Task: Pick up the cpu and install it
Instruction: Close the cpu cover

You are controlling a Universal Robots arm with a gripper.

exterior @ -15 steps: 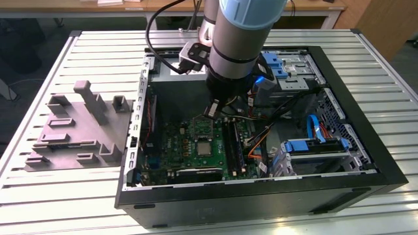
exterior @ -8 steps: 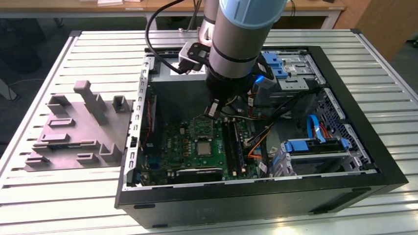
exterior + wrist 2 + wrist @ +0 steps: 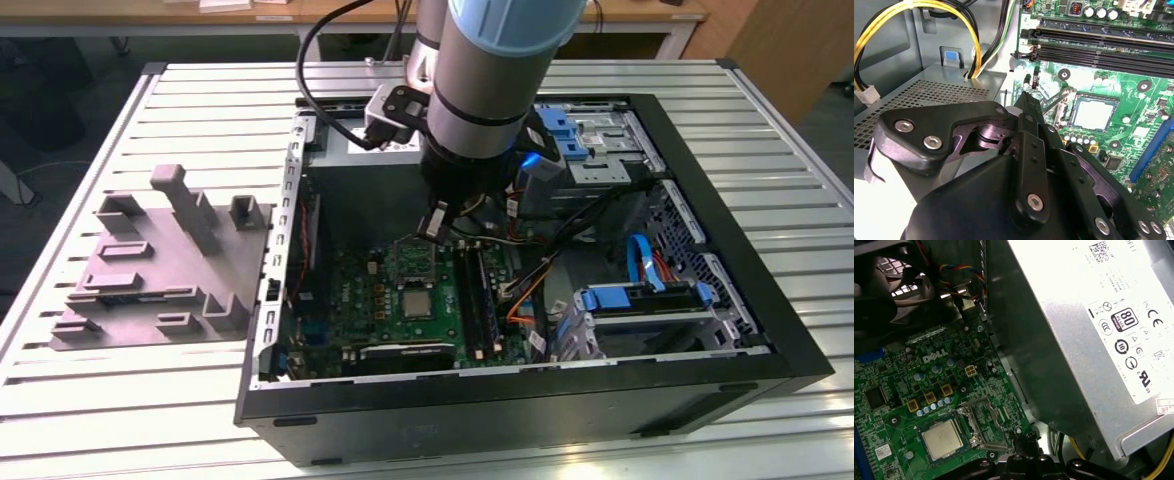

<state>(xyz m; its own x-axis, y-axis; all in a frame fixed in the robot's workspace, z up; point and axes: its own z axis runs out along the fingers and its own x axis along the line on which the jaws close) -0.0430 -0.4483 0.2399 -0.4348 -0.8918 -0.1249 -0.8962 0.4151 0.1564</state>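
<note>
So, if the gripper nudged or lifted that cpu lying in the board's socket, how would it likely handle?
The cpu is a flat square with a metal top, so it is probably stiff and would not roll or tip. It looks thin and low within the socket frame, so little edge is likely free to grasp. The smooth top may be slippery.

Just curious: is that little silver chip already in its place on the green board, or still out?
In: the cpu lies flat inside the socket frame on the green board.

Exterior view looks down from above; both wrist views closely share the motherboard [image 3: 914, 390]
</note>
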